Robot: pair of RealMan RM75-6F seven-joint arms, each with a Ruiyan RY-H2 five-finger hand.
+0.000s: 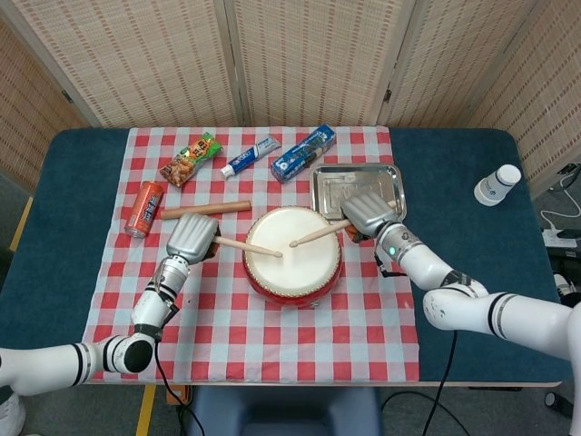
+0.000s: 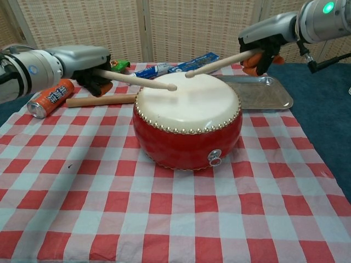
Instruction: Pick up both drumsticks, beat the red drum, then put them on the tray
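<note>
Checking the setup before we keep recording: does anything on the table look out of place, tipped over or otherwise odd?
Two things. The orange can lies on its side at the left of the cloth, not upright. A spare wooden stick lies loose to the left of the drum, though each hand already holds a drumstick. Nothing looks spilled or damaged.

drums: one, the red drum (image 1: 292,256) near the middle of the table (image 1: 73,209)
drumsticks: two, the left drumstick (image 1: 247,246) and the right drumstick (image 1: 318,234), both over the drumhead
hands: two, the left hand (image 1: 192,237) and the right hand (image 1: 367,214)
trays: one, the metal tray (image 1: 357,183) toward the far right of the checked cloth (image 1: 227,327)
wooden rods: one, the plain rod (image 1: 205,210) lying toward the left edge
cans: one, the orange can (image 1: 144,208) at the cloth's left edge
snack packets: one, the snack packet (image 1: 191,159) at the far edge
toothpaste tubes: one, the tube (image 1: 251,155) at the far edge
toothpaste boxes: one, the blue box (image 1: 303,153) at the far edge
bottles: one, the white bottle (image 1: 497,184) near the table's right edge
</note>
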